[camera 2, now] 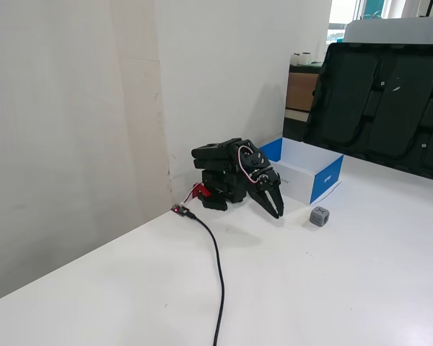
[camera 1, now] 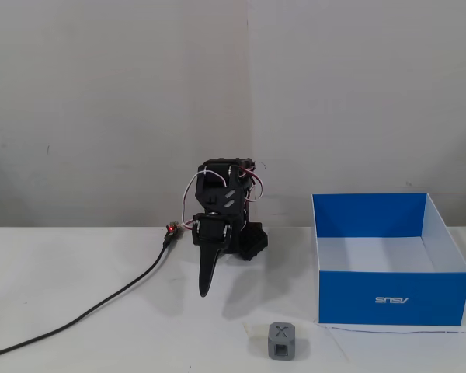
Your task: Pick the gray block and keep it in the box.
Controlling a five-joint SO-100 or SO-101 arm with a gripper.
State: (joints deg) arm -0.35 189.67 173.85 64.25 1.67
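Folded arm with closed, empty tool pointing down at the white worktop, gray block resting on that worktop apart from the tool, near the front corner of the open blue box, outside it.

Arm folded low against wall, end effector pointed down over worktop, jaws seen together, nothing held. Block set on worktop right of end effector, apart from it, just before box. Black cable trailed toward front.
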